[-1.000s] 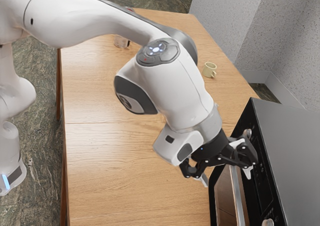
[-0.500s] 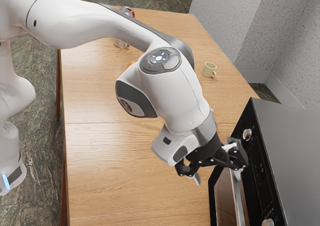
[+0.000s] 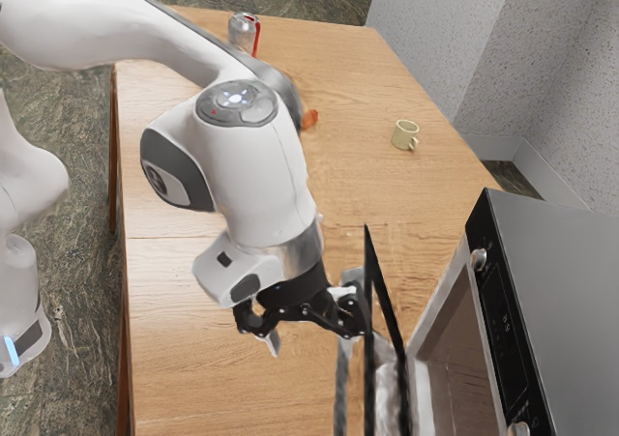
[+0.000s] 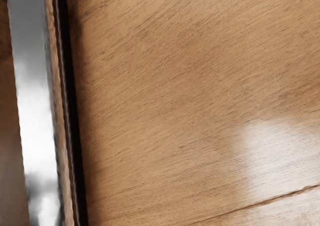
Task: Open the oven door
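The black gripper [image 3: 311, 337] stands open in the exterior view, its fingers wide apart, with one of them at the oven door's handle [image 3: 342, 383]. The oven door [image 3: 385, 349] is swung partway out from the oven [image 3: 561, 301], leaving a wide gap to the front frame. Through that gap part of the brown interior shows. In the wrist view the shiny metal handle [image 4: 35, 100] runs beside the door's dark edge [image 4: 71, 105]. How the far finger touches the handle is partly hidden.
On the wooden table [image 3: 193, 291] are a pale yellow mug [image 3: 404, 134], a silver and red can [image 3: 243, 33] and a small orange object [image 3: 309, 119] beside the arm. Round knobs [image 3: 479, 259] project from the oven's front. A speckled wall [image 3: 435, 49] rises behind.
My hand has moved toward the exterior view's left, away from the oven. The door has swung outward with it, from near the oven's front to a wide opening.
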Robot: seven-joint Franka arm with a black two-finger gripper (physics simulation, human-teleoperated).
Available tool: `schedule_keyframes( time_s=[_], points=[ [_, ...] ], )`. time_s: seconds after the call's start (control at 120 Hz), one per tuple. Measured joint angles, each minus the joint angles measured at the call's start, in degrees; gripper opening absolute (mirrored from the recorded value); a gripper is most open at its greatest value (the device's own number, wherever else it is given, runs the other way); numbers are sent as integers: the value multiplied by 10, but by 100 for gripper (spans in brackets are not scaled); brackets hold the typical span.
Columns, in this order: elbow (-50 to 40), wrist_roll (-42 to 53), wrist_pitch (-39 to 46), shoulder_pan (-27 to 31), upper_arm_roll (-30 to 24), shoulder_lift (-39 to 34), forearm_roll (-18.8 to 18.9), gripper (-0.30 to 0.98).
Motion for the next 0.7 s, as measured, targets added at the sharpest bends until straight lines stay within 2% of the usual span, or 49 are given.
schedule_keyframes(
  time_s=[0.025, 0.058, 0.083, 0.1, 0.133, 0.192, 0.258, 0.308, 0.417, 0.483, 0.525, 0.6, 0.7],
  points=[
    [18, -3, -45, 14, -57, -52, -7, 62],
    [101, -6, -108, 42, -125, -102, -10, 63],
    [182, -9, -155, 70, -154, -123, -6, 64],
    [236, -13, -185, 94, -152, -127, -1, 65],
    [332, -24, -237, 131, -117, -109, 8, 66],
    [497, -52, -310, 179, 4, -1, 19, 67],
    [585, -95, -364, 200, 126, 89, 8, 67],
    [607, -129, -392, 214, 189, 124, -7, 68],
    [617, -198, -432, 216, 259, 167, -33, 68],
    [608, -235, -443, 216, 309, 225, -62, 68],
    [558, -255, -440, 212, 340, 238, -103, 68],
    [481, -282, -422, 246, 358, 256, -149, 69],
    [459, -311, -405, 244, 338, 262, -147, 69]
  ],
)
